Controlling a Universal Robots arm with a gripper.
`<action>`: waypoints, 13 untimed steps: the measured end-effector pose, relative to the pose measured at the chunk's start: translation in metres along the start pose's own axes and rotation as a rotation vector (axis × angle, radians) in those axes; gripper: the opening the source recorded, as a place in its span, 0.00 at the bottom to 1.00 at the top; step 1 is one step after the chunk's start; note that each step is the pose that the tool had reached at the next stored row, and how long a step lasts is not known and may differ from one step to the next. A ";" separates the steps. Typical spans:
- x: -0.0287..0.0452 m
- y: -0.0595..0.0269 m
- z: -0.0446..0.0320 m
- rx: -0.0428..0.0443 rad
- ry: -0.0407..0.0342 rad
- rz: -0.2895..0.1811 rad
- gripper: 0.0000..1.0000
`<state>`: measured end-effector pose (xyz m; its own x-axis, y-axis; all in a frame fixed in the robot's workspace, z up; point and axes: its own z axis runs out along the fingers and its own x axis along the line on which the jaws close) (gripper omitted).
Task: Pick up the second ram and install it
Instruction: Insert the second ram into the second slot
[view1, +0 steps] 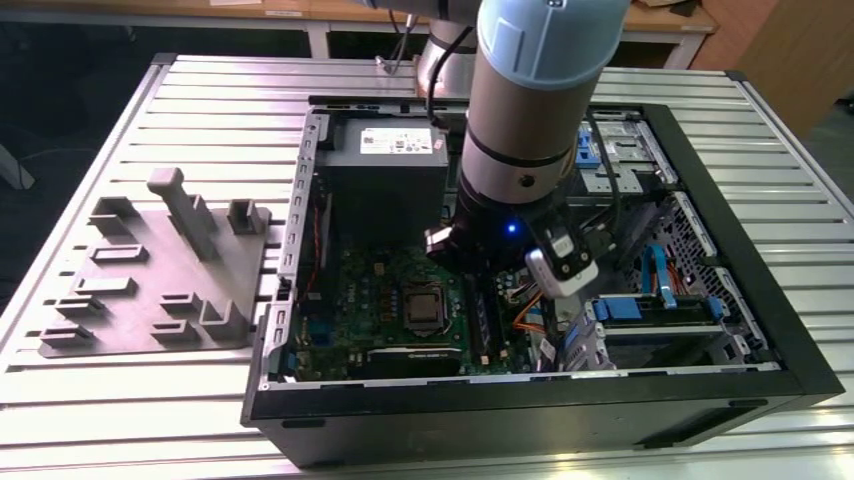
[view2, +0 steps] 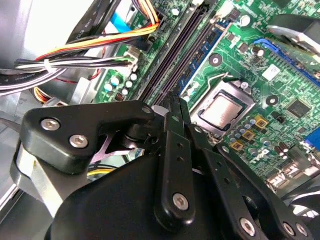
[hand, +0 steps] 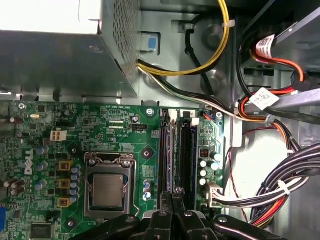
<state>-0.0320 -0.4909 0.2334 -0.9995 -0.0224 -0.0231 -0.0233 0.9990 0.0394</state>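
Reaching with the arm (view1: 534, 120) down into a black computer case (view1: 534, 398) lying open on the slatted bench (view1: 200, 120), between its middle and its edge on the exterior view's right.

Finding in that case:
- a green motherboard (view1: 350, 290) flat on the floor, carrying a silver-lidded processor (hand: 107, 192) in its socket;
- a grey power supply (view1: 380, 170) at the far end;
- a drive cage (view1: 654, 305) with blue clips along the side on the exterior view's right;
- bundles of black, white, yellow and red cables (hand: 295, 170) trailing between these parts.

Hanging the tool (hand: 173, 193) over the long black slot rails (hand: 186, 155) just beside the processor, with the fingertips (view2: 173, 120) drawn together, tip against tip. Not being able to tell whether anything thin is pinched there.

Seeing the second ram (view2: 200, 57) in the second wrist view as a thin, dark blue strip standing on edge in the rail nearest the processor, running straight away from the fingertips. Showing edge-on in the first wrist view (hand: 169, 155) as a narrow greyish line. Not being able to tell whether it is pressed fully home.

Noting a grey moulded fixture tray (view1: 147, 280) near the bench's edge on the exterior view's left, right beside the case.
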 end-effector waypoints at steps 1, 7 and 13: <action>0.0001 -0.0002 0.0006 0.0000 0.0000 0.000 0.11; 0.0006 -0.0004 0.0022 -0.0004 0.0000 0.000 0.11; 0.0010 -0.0005 0.0040 -0.0003 0.0000 0.000 0.11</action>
<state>-0.0330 -0.4912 0.2294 -0.9995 -0.0224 -0.0231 -0.0233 0.9989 0.0397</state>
